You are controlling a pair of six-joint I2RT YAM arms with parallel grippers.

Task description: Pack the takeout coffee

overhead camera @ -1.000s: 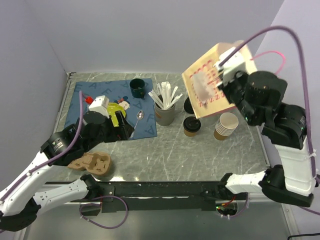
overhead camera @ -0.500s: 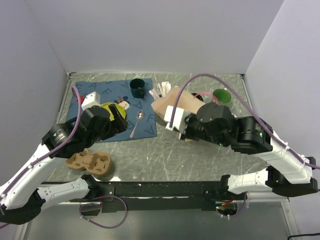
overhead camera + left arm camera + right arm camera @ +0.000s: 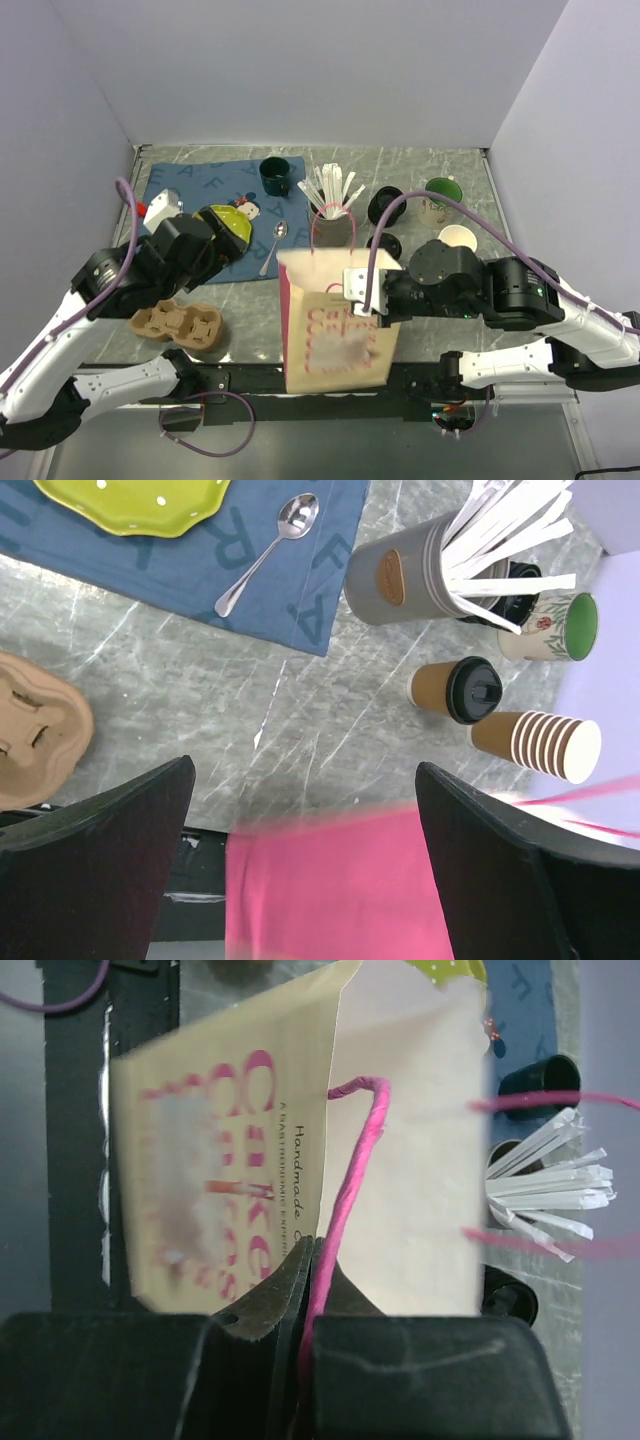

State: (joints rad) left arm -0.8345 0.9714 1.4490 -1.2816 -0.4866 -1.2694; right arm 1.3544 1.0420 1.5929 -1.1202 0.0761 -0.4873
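Right gripper [image 3: 308, 1252] is clamped on the paper bag [image 3: 330, 340] at its pink handle. Left gripper [image 3: 305, 775] hangs wide, empty. Takeout coffee [image 3: 462, 690] stands just beside the stirrer tin [image 3: 400, 570]. Best to stand the bag upright, mouth open, near the tin before release.

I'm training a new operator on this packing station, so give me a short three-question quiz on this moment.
1. True or false: the right hand is shut on the paper bag.
2. Where is the takeout coffee? A: inside the bag. B: on the table, beside the stack of cups. C: in the left hand's grip.
3. Fill the gap: the left hand is ___ and holds nothing.

Key: 1 true; 2 B; 3 open.
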